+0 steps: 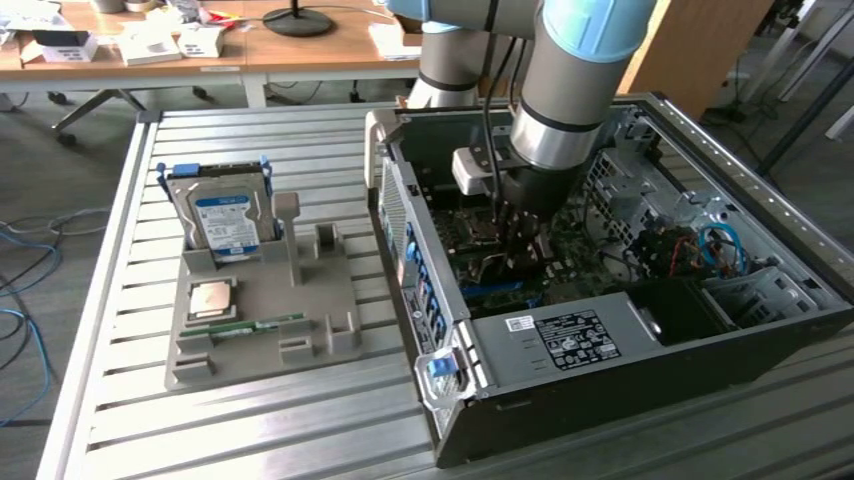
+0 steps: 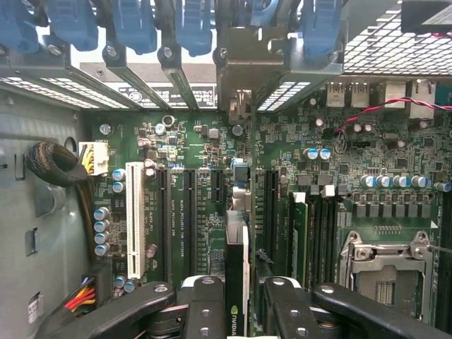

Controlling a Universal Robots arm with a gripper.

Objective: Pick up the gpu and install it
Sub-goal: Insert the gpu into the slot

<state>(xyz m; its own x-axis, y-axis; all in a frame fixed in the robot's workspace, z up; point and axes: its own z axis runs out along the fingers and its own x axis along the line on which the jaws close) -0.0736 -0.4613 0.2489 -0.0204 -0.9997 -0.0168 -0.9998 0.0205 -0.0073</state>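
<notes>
My gripper [image 2: 241, 311] is shut on the gpu [image 2: 235, 272], a thin dark card seen edge-on with a green logo near my fingers [image 2: 205, 304]. The card stands upright over the green motherboard [image 2: 183, 162], lined up with the row of black expansion slots. Its silver end bracket [image 2: 244, 67] is at the case's rear slot openings. I cannot tell whether its edge sits in the slot. In the exterior view my gripper [image 1: 518, 240] reaches down inside the open computer case [image 1: 561, 340], with the arm straight above it.
Blue slot latches [image 2: 191, 25] line the rear of the case. A CPU socket [image 2: 385, 272] and a black cable bundle [image 2: 60, 166] flank the slots. Outside the case, a grey holder [image 1: 267, 310] carries a hard drive [image 1: 227, 220], a chip [image 1: 214, 298] and a memory stick [image 1: 260, 325].
</notes>
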